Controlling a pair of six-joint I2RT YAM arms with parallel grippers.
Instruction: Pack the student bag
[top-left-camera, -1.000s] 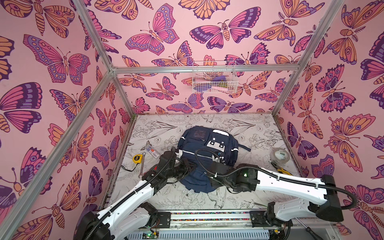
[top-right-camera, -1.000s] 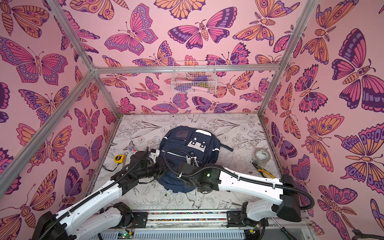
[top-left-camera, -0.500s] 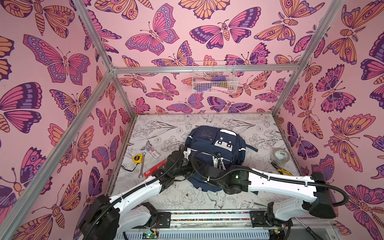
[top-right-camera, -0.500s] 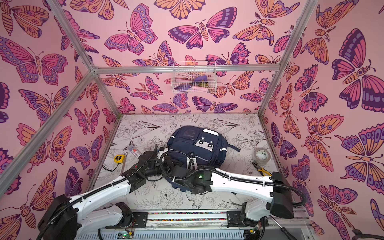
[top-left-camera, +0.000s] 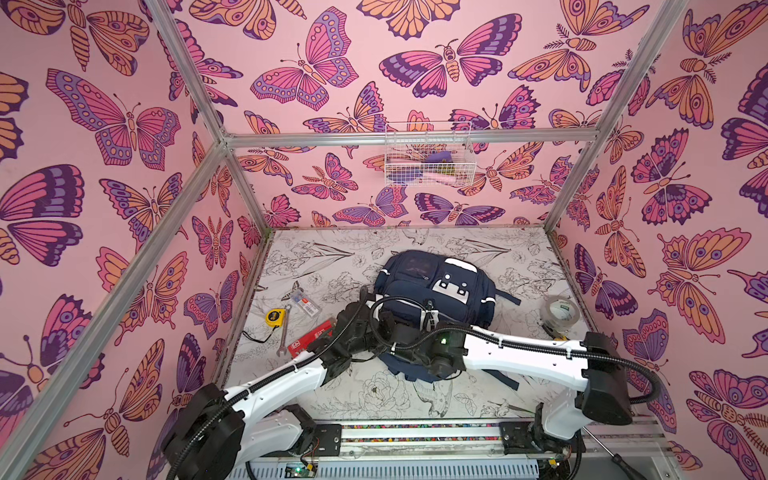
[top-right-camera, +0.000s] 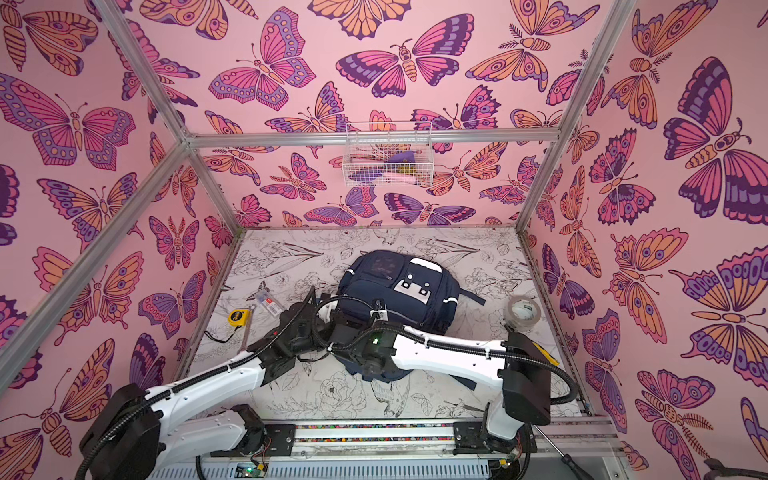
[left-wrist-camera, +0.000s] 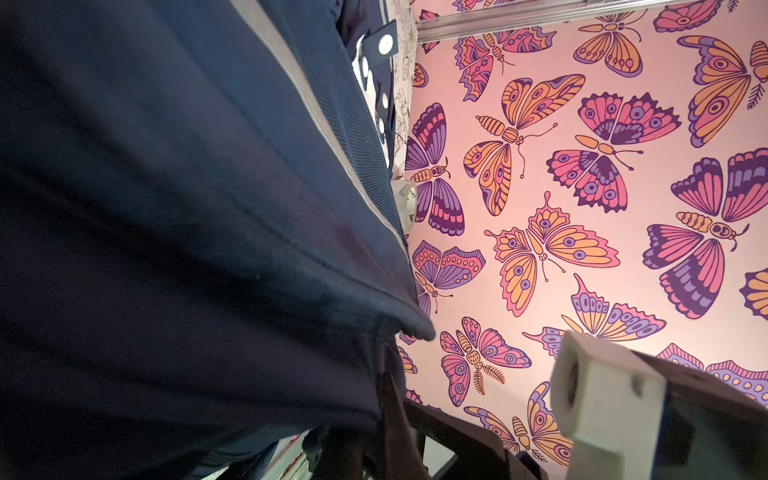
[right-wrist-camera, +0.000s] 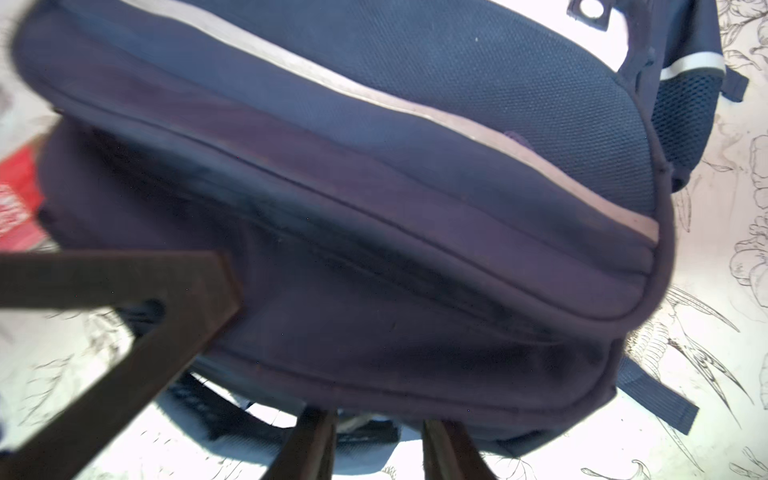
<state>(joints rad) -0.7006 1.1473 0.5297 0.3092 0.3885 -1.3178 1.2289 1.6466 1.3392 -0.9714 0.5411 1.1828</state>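
The student bag (top-left-camera: 432, 286) (top-right-camera: 399, 286), navy with white stripes and a dotted white patch, lies on its back mid-table. Both grippers work at its near end. My left gripper (top-left-camera: 358, 318) (left-wrist-camera: 386, 395) is shut on a fold of the bag's navy fabric (left-wrist-camera: 166, 208), which fills most of the left wrist view. My right gripper (top-left-camera: 388, 332) (right-wrist-camera: 374, 415) reaches across from the right. Its two fingers (right-wrist-camera: 311, 440) stand apart, with their tips tucked under the bag's near rim (right-wrist-camera: 374, 374); a strap lies in the gap.
Left of the bag lie a yellow tape measure (top-left-camera: 275, 317), a wrench (top-left-camera: 284, 334), a red box (top-left-camera: 311, 338) and a clear packet (top-left-camera: 305, 301). A tape roll (top-left-camera: 561, 312) stands by the right wall. A white wire basket (top-left-camera: 428, 160) hangs on the back wall.
The bag has shifted back and to the right and bunched up, my left arm uncovering the red box. Both grippers followed its near end, and the right jaws have narrowed.
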